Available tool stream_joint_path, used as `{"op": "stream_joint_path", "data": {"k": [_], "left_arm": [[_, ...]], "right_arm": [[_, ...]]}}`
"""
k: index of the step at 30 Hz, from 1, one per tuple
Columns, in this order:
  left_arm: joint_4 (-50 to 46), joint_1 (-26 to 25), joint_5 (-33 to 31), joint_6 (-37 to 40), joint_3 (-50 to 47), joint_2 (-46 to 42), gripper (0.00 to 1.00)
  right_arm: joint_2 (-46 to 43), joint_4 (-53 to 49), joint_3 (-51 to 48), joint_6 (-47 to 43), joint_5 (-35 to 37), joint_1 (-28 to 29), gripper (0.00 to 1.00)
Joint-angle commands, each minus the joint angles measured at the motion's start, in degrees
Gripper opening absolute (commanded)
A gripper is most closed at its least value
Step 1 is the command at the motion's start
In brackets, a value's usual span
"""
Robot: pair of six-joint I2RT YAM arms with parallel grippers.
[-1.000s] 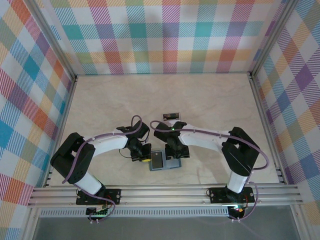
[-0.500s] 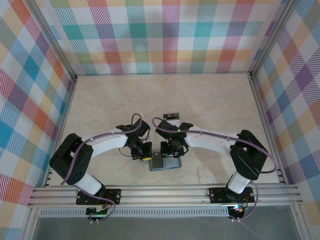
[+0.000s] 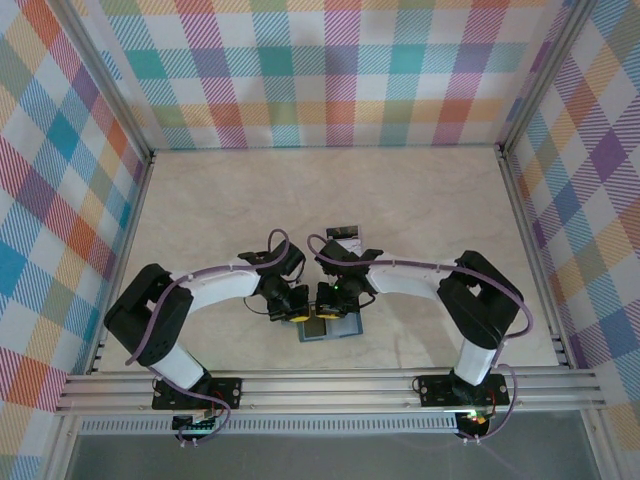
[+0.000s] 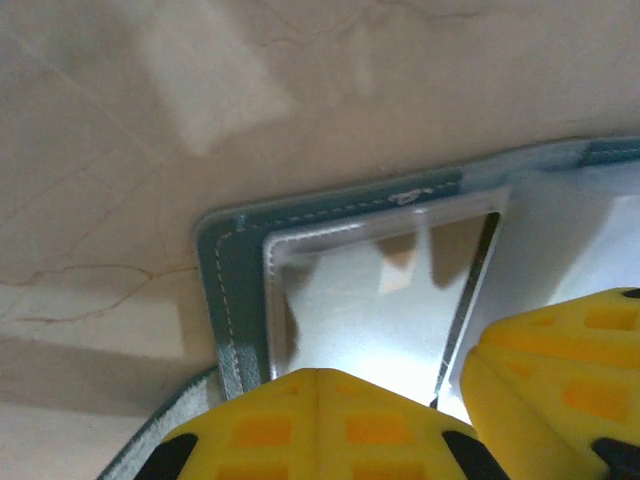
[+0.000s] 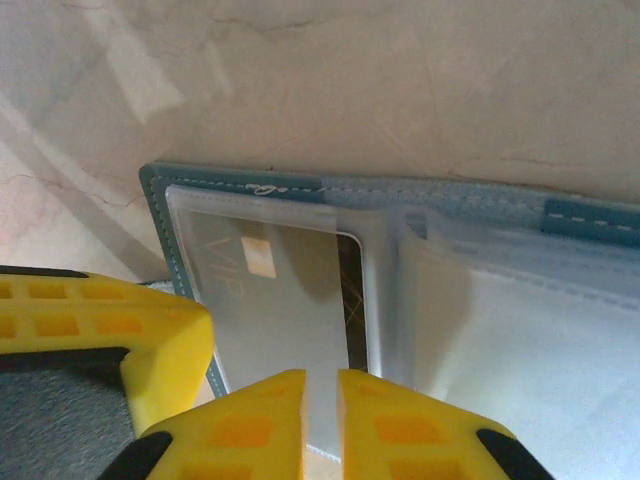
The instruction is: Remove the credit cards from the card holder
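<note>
The teal card holder [image 3: 349, 327] lies open on the table near the front edge, pockets up. In the right wrist view, the credit cards sit in the left clear pocket of the card holder [image 5: 240, 181]: a pale card [image 5: 270, 300] with a chip on top and a dark card [image 5: 352, 300] showing as a strip beside it. My right gripper [image 5: 320, 400] [image 3: 328, 303] is over the pale card's near end, jaws almost together with a thin slit between them. My left gripper [image 4: 320, 385] [image 3: 292, 312] is shut, its tips on the holder's [image 4: 235, 290] left half.
A small dark flat piece [image 3: 343, 233] lies on the table behind the two grippers. Both wrists crowd together over the holder, and the left gripper's fingers [image 5: 110, 330] appear beside the right one. Checked walls surround the table.
My right gripper has moved left over the holder's left half and its jaws have closed from wide to nearly together. The left gripper has stayed shut in place.
</note>
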Motion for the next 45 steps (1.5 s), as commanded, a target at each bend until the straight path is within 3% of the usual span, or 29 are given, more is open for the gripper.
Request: {"op": "stream_joint_path", "data": {"k": [1, 11, 16, 31, 45], "left_arm": [[0.13, -0.60, 0.71, -0.47, 0.59, 1.02, 0.04], [-1.37, -0.60, -0.89, 0.45, 0.18, 1.84, 0.04], [-2.01, -0.59, -1.50, 0.68, 0.04, 1.56, 0.04], [-3.02, -0.59, -2.35, 1.07, 0.08, 1.65, 0.04], [-6.01, -1.31, -2.84, 1.11, 3.95, -0.35, 0.04]], "right_arm": [[1.30, 2.43, -0.96, 0.65, -2.19, -0.52, 0.17], [2.96, 0.41, -1.02, -0.33, 0.01, -0.55, 0.16], [2.32, -0.71, -0.75, -0.37, 1.08, -0.56, 0.26], [-0.23, -3.43, -0.44, -0.98, 2.88, -0.55, 0.37], [-3.86, -0.98, -1.63, -0.74, 0.92, -0.64, 0.37]]}}
